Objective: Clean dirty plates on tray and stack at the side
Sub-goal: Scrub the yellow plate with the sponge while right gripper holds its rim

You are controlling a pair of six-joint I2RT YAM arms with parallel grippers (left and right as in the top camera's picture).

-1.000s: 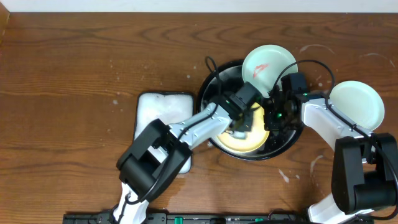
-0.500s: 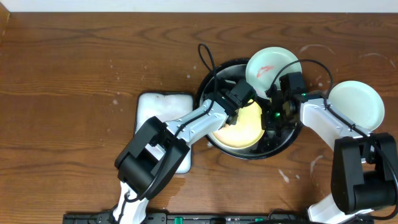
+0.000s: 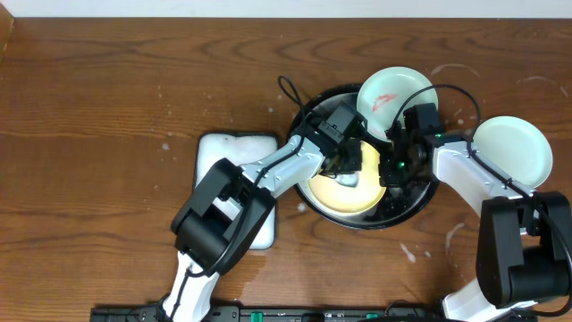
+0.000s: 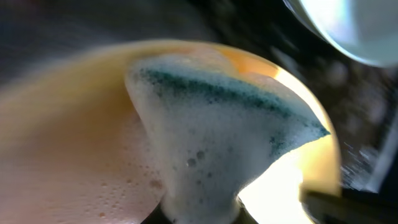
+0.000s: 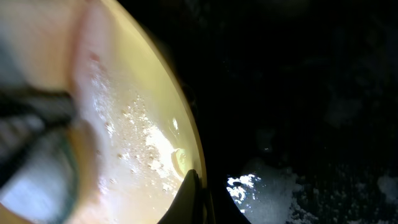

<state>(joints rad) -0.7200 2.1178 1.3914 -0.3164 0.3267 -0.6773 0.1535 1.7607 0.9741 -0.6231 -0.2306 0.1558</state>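
Note:
The yellow plate [image 3: 350,195] lies soapy in the black tray [image 3: 407,207]. My left gripper [image 3: 347,166] is shut on a foamy sponge [image 4: 211,118] and presses it on the yellow plate [image 4: 74,143]. My right gripper [image 3: 390,172] is shut on the yellow plate's right rim [image 5: 186,155]. A mint-green plate [image 3: 393,97] with a red smear leans on the tray's far rim. Another mint-green plate [image 3: 511,148], without smears, sits on the wood tabletop to the right of the tray.
A white rectangular tray [image 3: 234,170] stands left of the black tray, partly under my left arm. Foam lies on the black tray floor [image 5: 267,186]. Whitish streaks mark the wood at the right [image 3: 451,234].
My left gripper moved the sponge across the yellow plate, up-left and then back right. The right gripper kept its hold on the rim.

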